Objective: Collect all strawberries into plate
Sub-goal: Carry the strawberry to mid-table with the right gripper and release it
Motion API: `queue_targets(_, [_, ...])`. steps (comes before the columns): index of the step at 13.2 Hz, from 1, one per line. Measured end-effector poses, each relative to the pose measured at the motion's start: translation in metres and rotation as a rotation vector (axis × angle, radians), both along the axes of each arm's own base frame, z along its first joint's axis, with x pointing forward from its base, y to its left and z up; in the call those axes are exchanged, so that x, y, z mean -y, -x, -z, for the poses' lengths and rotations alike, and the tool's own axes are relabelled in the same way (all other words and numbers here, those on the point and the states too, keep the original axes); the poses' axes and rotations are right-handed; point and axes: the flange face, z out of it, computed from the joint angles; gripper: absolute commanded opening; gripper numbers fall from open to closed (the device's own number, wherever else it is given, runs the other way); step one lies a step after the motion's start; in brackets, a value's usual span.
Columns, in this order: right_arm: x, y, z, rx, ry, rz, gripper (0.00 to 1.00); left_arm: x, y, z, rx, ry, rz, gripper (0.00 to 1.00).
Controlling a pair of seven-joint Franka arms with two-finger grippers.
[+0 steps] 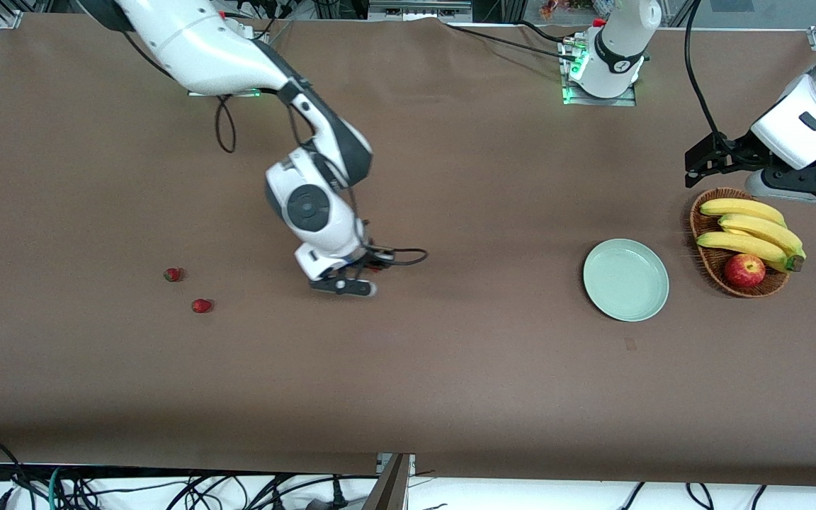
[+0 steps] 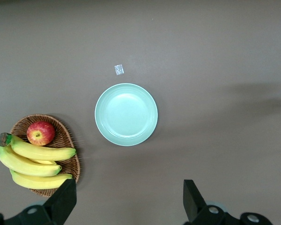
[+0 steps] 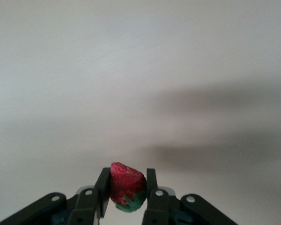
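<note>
Step in hand, as judged: transport of the first berry; the plate point(image 1: 625, 279) is bare. Nearest the front camera, one loose strawberry point(image 1: 201, 305) lies on the table toward the right arm's end; a second strawberry point(image 1: 173, 274) lies just farther. The right gripper point(image 1: 355, 278) is over bare table between these berries and the plate, jaws narrowed onto a third, held strawberry point(image 3: 127, 187). The next move likely calls for carrying it over the plate, then releasing low. The left gripper point(image 2: 129, 199) waits above the wicker basket point(image 1: 711, 256), jaws wide apart, holding nothing.
</note>
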Motion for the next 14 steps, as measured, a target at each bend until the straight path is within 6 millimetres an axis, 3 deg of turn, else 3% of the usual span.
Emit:
queue_targets(2, [-0.044,0.019,0.022,0.042,-0.069,0.054,0.0,0.0,0.0,0.0,0.0,0.0,0.0,1.0])
queue_targets(4, [-0.071,0.033,0.04,0.057,-0.113,0.087,0.01,0.0,0.0,0.0,0.0,0.0,0.0,1.0])
queue_targets(5, [-0.082,0.038,0.047,0.059,-0.124,0.087,0.09,0.0,0.0,0.0,0.0,0.0,0.0,1.0])
queue_targets(6, [-0.092,0.043,0.051,0.06,-0.133,0.083,0.22,0.0,0.0,0.0,0.0,0.0,0.0,1.0])
queue_targets(7, [-0.1,0.047,0.053,0.061,-0.139,0.078,0.54,0.0,0.0,0.0,0.0,0.0,0.0,1.0])
queue_targets(8, [-0.105,0.049,0.054,0.062,-0.142,0.075,0.99,0.0,0.0,0.0,0.0,0.0,0.0,1.0])
queue_targets(11, [-0.105,0.04,0.041,0.085,-0.16,0.084,1.0,0.0,0.0,0.0,0.0,0.0,0.0,1.0])
queue_targets(14, [-0.071,-0.001,-0.005,0.123,-0.158,0.107,1.0,0.0,0.0,0.0,0.0,0.0,-0.001,1.0])
